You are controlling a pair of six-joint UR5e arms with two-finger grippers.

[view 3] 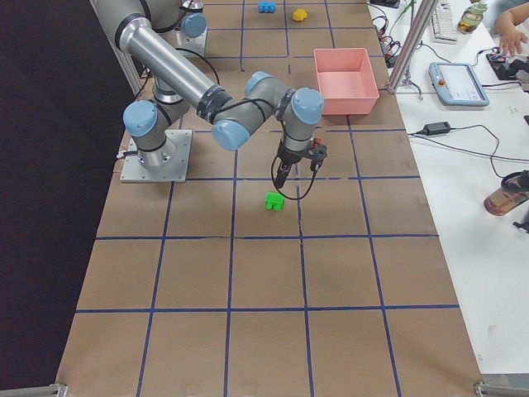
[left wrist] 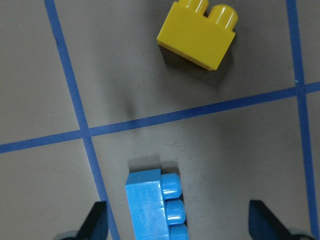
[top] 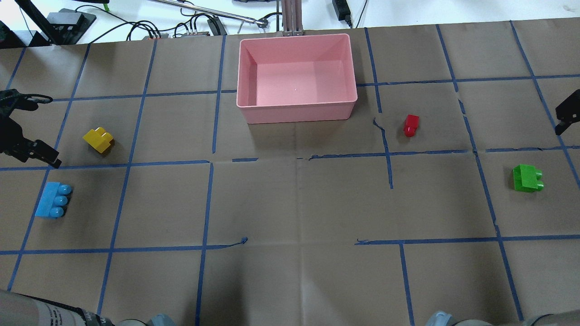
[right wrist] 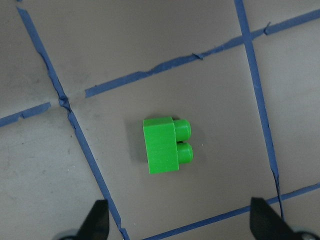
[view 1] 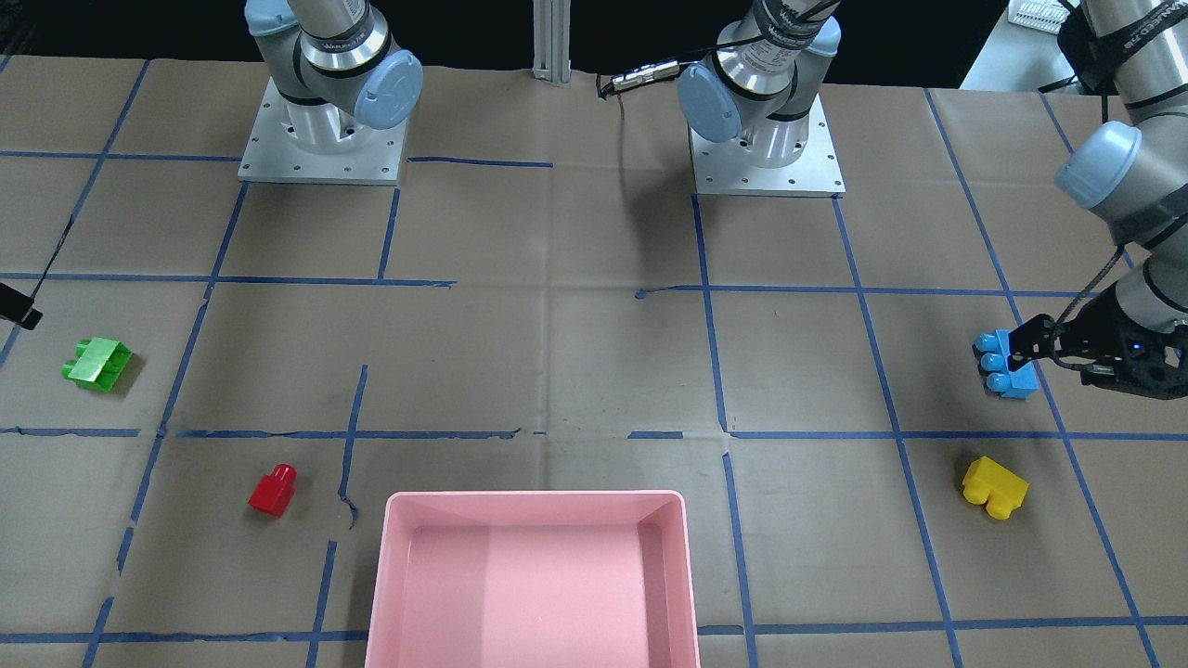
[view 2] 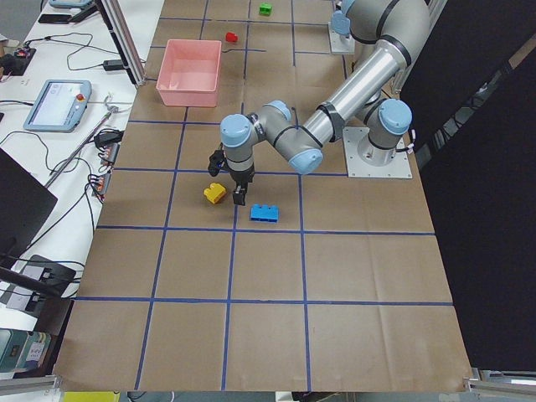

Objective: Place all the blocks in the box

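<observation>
The pink box (top: 297,105) stands empty at the table's far middle. My left gripper (top: 47,130) is open and hovers over the light blue three-stud block (top: 53,199); in the left wrist view the block (left wrist: 155,207) lies between the open fingertips (left wrist: 97,220). The yellow block (top: 99,139) lies just beyond it. My right gripper (top: 566,115) is open and empty above the green block (top: 527,178), which lies ahead of its fingertips in the right wrist view (right wrist: 165,145). The small red block (top: 411,125) lies near the box's right side.
Brown paper with blue tape lines covers the table. The two arm bases (view 1: 320,139) stand at the robot's edge. Cables and a pendant (view 2: 54,100) lie beyond the table's far edge, behind the box.
</observation>
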